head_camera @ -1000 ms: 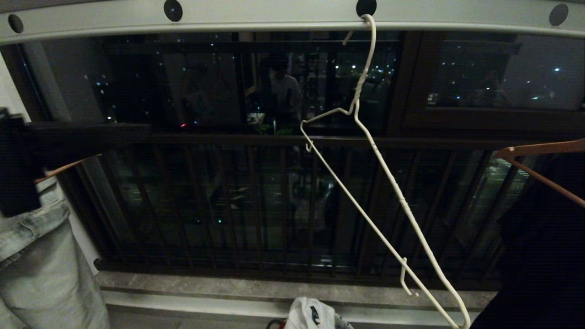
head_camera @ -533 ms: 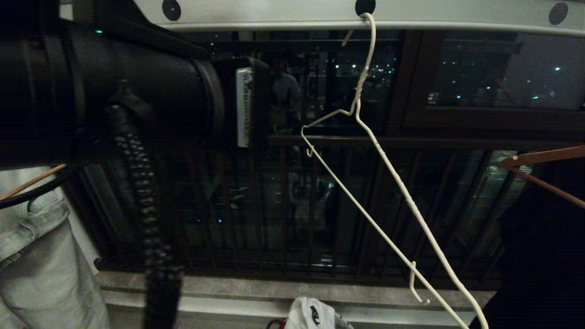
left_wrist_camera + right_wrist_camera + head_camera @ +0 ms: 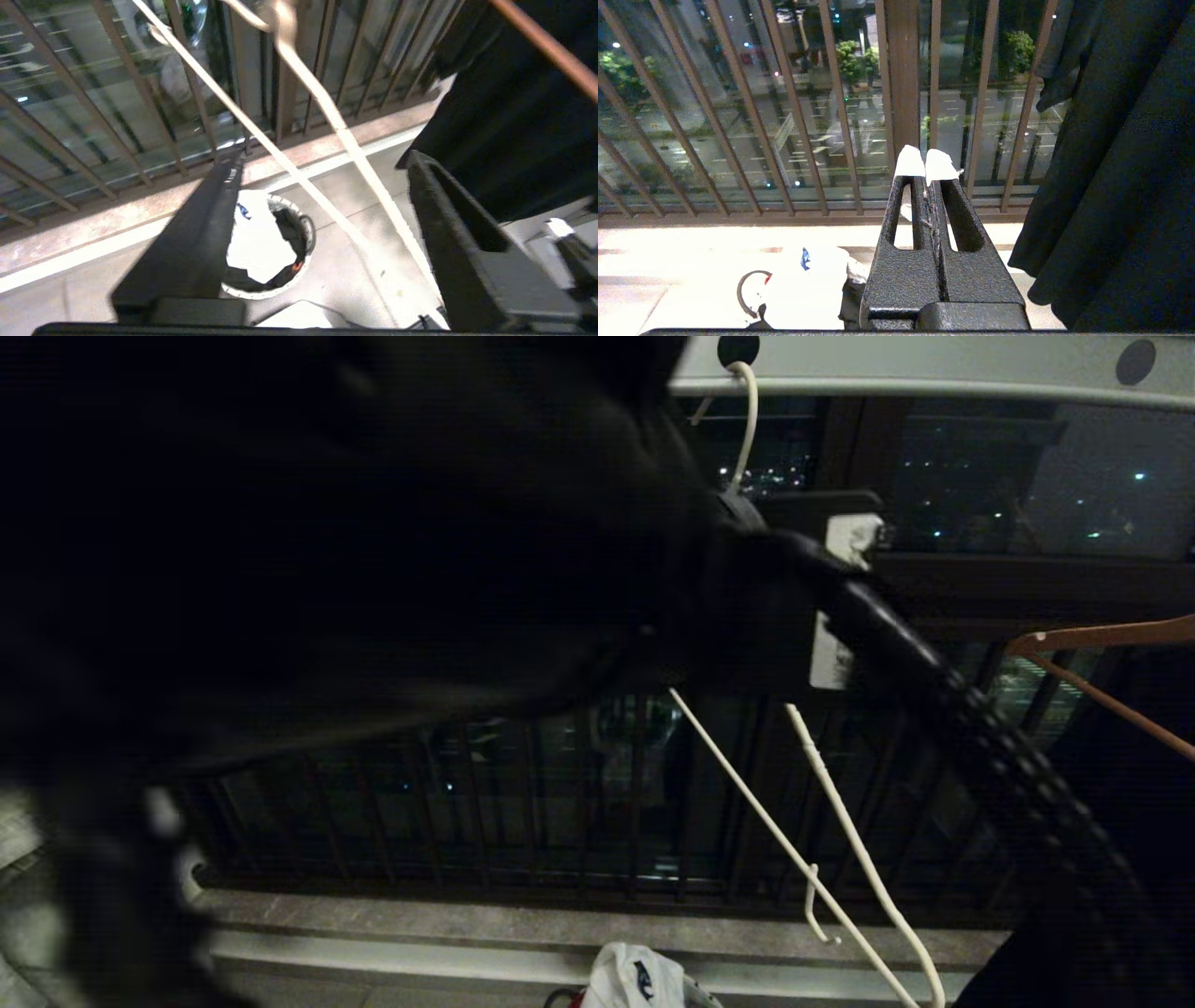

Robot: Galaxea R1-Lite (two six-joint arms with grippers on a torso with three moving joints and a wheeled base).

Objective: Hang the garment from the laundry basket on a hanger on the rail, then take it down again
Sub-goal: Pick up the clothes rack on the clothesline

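The white wire hanger (image 3: 845,821) hangs tilted by its hook from the light-grey rail (image 3: 934,369). My left arm (image 3: 766,607) is raised in front of the hanger's neck and hides most of the head view. In the left wrist view my left gripper (image 3: 327,156) is open, and both hanger (image 3: 345,135) wires run across the gap between its fingers. Far below on the floor, the white garment (image 3: 259,238) lies in the round laundry basket (image 3: 261,293). My right gripper (image 3: 924,163) is shut and empty, parked low beside the basket; the garment (image 3: 808,289) shows there too.
A brown wooden hanger (image 3: 1102,637) carrying a dark garment (image 3: 1111,186) hangs close on the right. The dark balcony railing (image 3: 560,784) and a stone sill (image 3: 420,919) stand behind the hanger.
My left arm has swung from the far left across the head view to the white hanger. Its gripper has opened. The hanger's lower end has swayed slightly.
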